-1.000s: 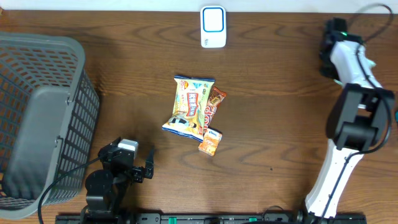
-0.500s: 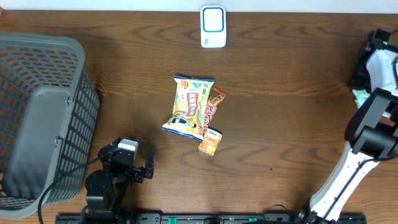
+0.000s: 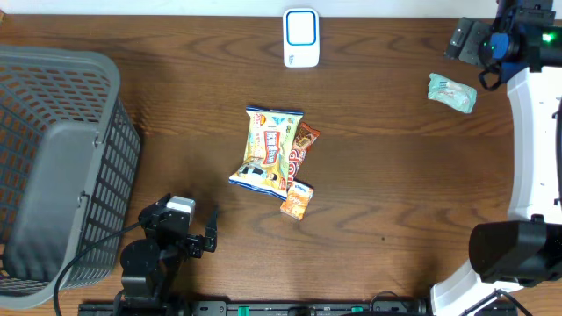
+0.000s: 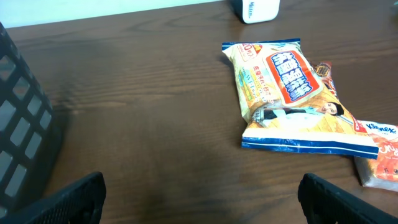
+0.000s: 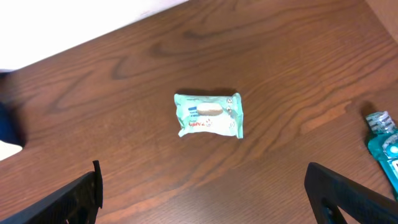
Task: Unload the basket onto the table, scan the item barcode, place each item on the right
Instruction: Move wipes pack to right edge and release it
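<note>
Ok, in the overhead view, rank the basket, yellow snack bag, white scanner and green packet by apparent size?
1. basket
2. yellow snack bag
3. white scanner
4. green packet

mint-grn pkt [image 3: 452,92]; yellow bag [image 3: 268,151]; grey mesh basket [image 3: 112,180]

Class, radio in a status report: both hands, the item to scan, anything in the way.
Left hand open, empty. Right hand open, clear of mint packet; packet flat on table, unheld. Scanner at far edge; nothing between it and packet.
</note>
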Controlling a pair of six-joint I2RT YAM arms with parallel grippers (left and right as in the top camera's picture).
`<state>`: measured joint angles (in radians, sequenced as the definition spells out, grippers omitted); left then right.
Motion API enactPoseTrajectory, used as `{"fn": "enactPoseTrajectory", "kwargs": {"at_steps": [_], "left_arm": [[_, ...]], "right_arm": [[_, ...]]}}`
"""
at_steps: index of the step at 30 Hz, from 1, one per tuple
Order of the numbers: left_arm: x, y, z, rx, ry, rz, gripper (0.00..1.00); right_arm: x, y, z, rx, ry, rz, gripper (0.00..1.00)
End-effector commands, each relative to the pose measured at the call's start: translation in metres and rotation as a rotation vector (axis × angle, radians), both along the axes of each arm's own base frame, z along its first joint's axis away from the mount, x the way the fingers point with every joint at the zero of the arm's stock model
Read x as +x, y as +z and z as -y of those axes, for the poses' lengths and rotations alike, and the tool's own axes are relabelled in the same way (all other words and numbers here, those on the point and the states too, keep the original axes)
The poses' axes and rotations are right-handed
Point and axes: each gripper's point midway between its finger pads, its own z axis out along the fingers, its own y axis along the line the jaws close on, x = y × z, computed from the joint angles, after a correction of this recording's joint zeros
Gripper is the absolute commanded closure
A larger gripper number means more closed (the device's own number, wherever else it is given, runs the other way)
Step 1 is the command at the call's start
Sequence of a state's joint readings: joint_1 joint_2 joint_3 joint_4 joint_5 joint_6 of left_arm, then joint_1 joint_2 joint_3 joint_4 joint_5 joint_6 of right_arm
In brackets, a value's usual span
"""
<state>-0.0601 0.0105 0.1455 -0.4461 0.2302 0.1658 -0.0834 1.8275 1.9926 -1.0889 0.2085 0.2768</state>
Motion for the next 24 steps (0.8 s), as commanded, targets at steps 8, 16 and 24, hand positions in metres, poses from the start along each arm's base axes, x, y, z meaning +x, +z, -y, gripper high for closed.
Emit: {"fn": "enactPoseTrajectory", "kwargs": {"at_steps": [8, 16, 24], "left_arm": [[-0.002, -0.009, 0.0, 0.015, -0.005, -0.025, 0.02], [-0.002, -0.009, 0.0, 0.015, -0.005, -0.025, 0.01], [-0.002, -0.009, 0.0, 0.015, -0.005, -0.025, 0.01]], "right_arm": [[0.034, -0.135, 0.003, 0.005, 0.067, -0.206, 0.99], [0.084, -0.222, -0.024, 0.059, 0.165, -0.195, 0.99], [0.078, -0.267, 0.022, -0.128, -0.013, -0.272, 0.99]]}}
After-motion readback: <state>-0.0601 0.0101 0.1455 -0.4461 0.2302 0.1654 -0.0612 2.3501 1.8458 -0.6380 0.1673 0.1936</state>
